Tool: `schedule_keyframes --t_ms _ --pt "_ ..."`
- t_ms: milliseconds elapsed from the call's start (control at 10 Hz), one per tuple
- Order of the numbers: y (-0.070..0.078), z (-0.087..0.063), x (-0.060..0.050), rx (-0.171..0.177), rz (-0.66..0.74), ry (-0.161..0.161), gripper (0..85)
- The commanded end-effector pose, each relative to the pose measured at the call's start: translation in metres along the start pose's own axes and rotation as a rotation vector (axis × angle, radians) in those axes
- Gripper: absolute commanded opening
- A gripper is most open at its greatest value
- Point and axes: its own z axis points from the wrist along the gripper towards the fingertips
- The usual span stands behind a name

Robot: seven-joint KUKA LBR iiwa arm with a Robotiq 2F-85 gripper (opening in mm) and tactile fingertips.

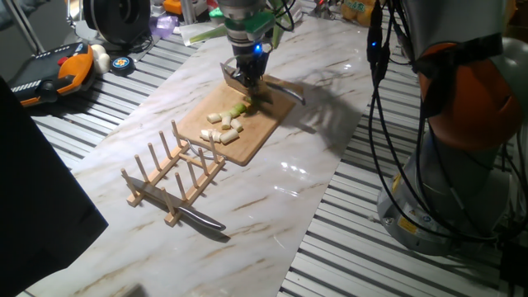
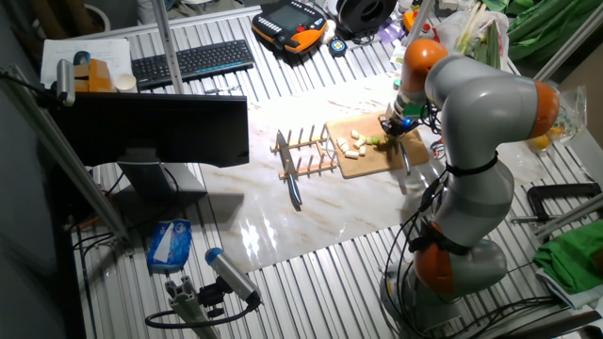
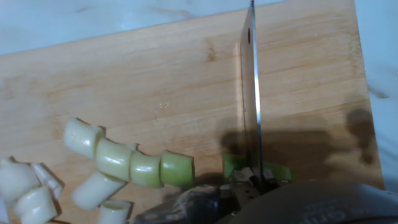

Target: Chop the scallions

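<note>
No text, label, brand, number or sign is readable in any of the three views.

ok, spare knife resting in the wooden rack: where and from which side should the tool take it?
Take the spare knife by its dark handle, the end pointing away from the rack. Come straight down from above, fingers across the handle's width: it rests in the rack, handle raised off the marble table, and that end is clear of the rack's base.

The KUKA iiwa arm had rounded silver-grey link casings joined by orange rings, above a grey base. Black cables ran alongside it. The dark gripper carried a blue light.
</note>
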Motion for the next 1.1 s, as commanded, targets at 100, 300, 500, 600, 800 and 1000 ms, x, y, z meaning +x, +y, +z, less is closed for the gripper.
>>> schedule_keyframes --t_ms 100,300,500,600,800,1000 --pt "-0.003 0.000 0.004 -0.001 0.001 -0.001 0.7" --pt "-0.009 0.007 0.009 -0.011 -0.003 -0.011 0.7" --pt "-0.007 0.011 0.011 -0.016 -0.004 -0.011 0.7" --pt "-0.005 0.012 0.011 -0.017 -0.004 -0.014 0.7" --pt "-0.002 0.013 0.011 -0.016 -0.002 -0.019 0.7" --pt "-0.003 0.010 0.011 -0.018 -0.003 -0.020 0.7"
